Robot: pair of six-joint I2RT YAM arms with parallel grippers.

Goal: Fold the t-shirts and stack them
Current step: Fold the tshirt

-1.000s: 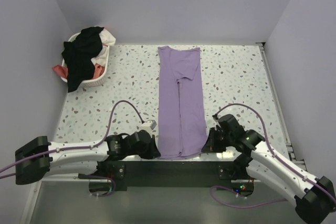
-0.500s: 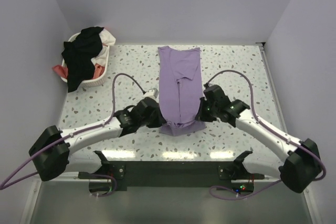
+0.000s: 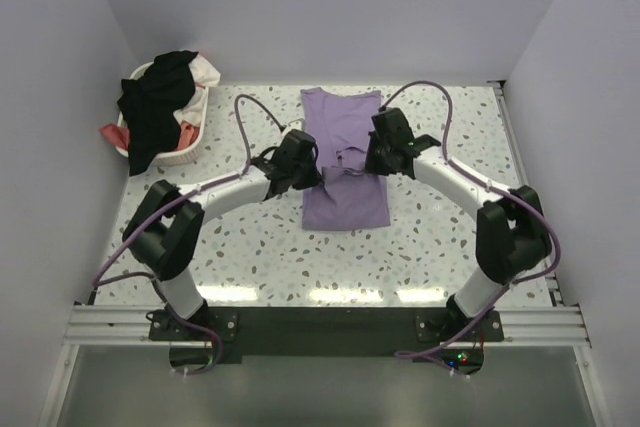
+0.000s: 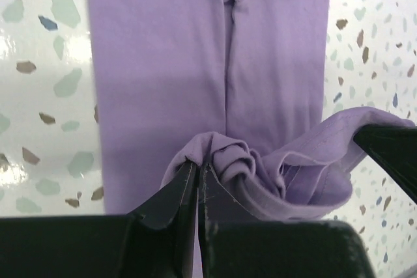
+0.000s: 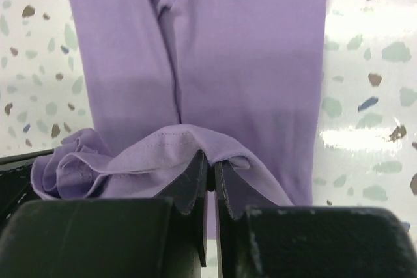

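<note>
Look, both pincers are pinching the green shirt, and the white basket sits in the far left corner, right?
Not quite. The shirt is purple, not green, as the top view and both wrist views show. The rest is right: the left pincer and the right pincer are each shut on its bunched edge, and the white basket sits in the far left corner.

Lavender t-shirt (image 3: pixel 345 202), speckled white table (image 3: pixel 450 232), white basket (image 3: pixel 186 157)

Bright, even light comes from overhead on my feeds. The counter (image 3: pixel 450 237) throws white glare strips along its near edge and shiny patches in both wrist views. The left claw (image 4: pixel 197 177) and right claw (image 5: pixel 211 172) shade the lavender t-shirt (image 4: pixel 163 63) softly; their near bodies blur.
</note>
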